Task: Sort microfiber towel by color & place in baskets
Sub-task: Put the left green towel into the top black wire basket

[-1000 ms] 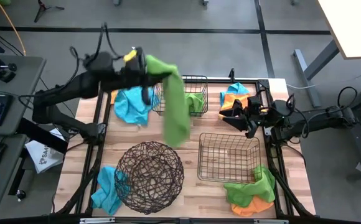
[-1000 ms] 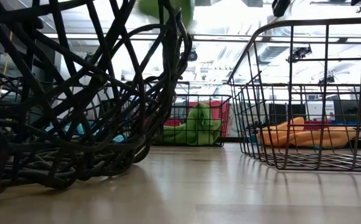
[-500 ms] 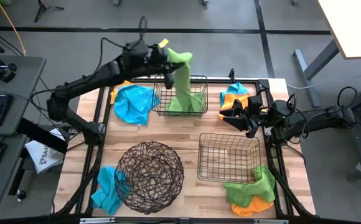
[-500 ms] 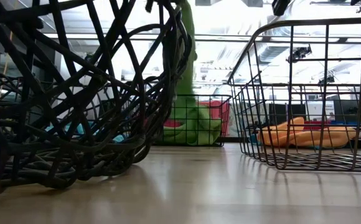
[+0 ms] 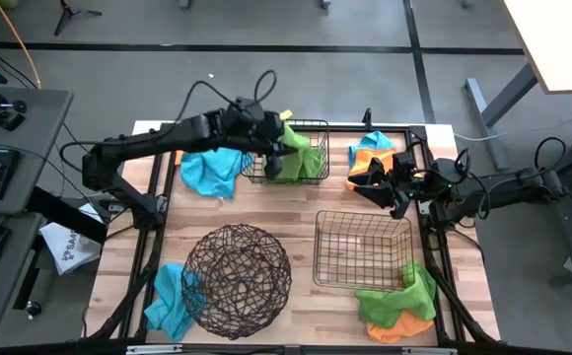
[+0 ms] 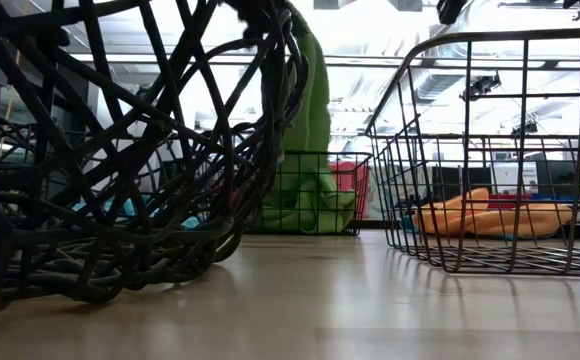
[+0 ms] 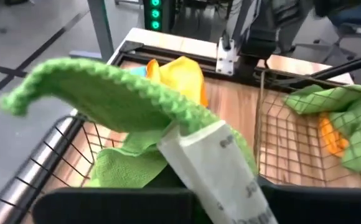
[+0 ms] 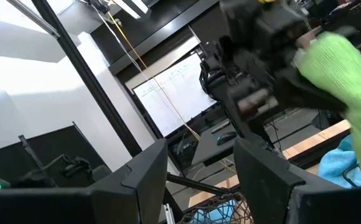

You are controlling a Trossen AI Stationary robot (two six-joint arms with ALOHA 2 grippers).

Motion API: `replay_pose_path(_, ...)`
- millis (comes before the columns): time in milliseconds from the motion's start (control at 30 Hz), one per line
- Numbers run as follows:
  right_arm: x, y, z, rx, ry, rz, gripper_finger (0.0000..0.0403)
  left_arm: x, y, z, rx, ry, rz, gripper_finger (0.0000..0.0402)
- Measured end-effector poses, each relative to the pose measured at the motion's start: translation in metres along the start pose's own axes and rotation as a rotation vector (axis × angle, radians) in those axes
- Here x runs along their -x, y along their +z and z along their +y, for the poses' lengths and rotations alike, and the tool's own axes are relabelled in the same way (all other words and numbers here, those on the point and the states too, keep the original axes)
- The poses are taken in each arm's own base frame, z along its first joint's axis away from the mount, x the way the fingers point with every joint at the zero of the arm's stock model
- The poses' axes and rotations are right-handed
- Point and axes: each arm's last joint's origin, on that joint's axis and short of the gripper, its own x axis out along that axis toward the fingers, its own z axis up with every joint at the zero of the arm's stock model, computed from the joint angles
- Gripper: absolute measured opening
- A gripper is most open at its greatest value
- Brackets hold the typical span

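My left gripper (image 5: 272,136) is shut on a green towel (image 5: 294,143) over the far rectangular basket (image 5: 318,126). In the low view the towel (image 6: 312,120) hangs down into that basket (image 6: 342,195). The near rectangular basket (image 5: 362,248) stands to the right and the round wire basket (image 5: 237,279) at the near left. My right gripper (image 5: 390,187) waits open at the far right beside an orange and blue towel pile (image 5: 370,153), nothing between its fingers (image 8: 144,177). My left gripper holds the green towel by its upper end (image 7: 168,121), next to the white label (image 7: 224,165); the cloth hangs from the fingers. The gripper slants down from the table's left. The towel hangs below it, its lower end on green cloth (image 7: 121,168) in the far basket.
A blue towel (image 5: 212,168) lies left of the far basket and another blue towel (image 5: 168,301) left of the round basket. A green and orange pile (image 5: 399,301) lies at the near right corner. Bare wood shows between the baskets at mid-table.
My left gripper has gone toward the table's right edge and down over the far basket, tipping its fingers downward. The green towel, which hung free over mid-table, has swung with it, and its lower part has sunk into the far basket.
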Motion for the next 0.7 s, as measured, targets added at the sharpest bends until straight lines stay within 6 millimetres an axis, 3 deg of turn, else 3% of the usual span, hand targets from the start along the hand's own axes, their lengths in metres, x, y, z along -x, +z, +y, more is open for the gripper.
replay_pose_path(200, 0.0, 0.0, 0.0, -0.021, 0.0, 0.0, 0.0181, -0.029, -0.043, 0.022, 0.158, 0.045, -0.059, 0.0)
replay_pose_path(467, 0.0, 0.0, 0.0, -0.017, -0.002, -0.002, 0.0181, -0.028, -0.052, 0.058, 0.331, 0.133, -0.076, 0.0012)
replay_pose_path(700, 0.0, 0.001, -0.001, -0.01, -0.043, -0.029, 0.0181, -0.02, -0.049, 0.068, 0.327, 0.131, -0.021, 0.0097)
